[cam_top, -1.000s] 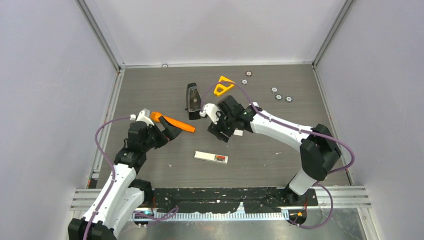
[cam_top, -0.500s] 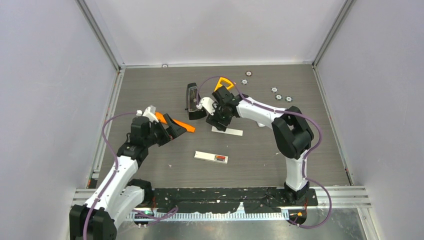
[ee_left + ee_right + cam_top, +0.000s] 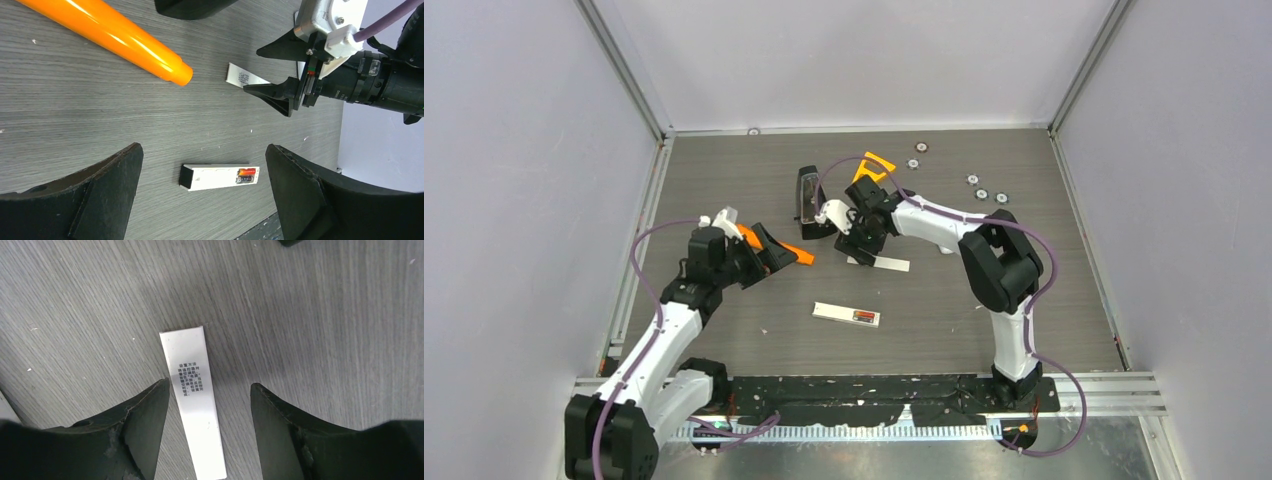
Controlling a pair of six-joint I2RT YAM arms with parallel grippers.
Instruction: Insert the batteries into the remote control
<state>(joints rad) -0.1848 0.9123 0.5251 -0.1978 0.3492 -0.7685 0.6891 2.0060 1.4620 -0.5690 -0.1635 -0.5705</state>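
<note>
We judge the loading nearly done: the batteries (image 3: 246,174) sit in the end bay of the remote (image 3: 212,176), lower middle of the left wrist view. The right pincer (image 3: 210,385) stands apart, astride a white printed strip (image 3: 196,405), likely the bay's cover, without touching it. Next it should close on the strip's long edges. The left pincer (image 3: 204,150) hangs wide apart, empty. Open surface (image 3: 944,310) lies between strip and remote, and the orange tool (image 3: 107,32) sits upper left.
</note>
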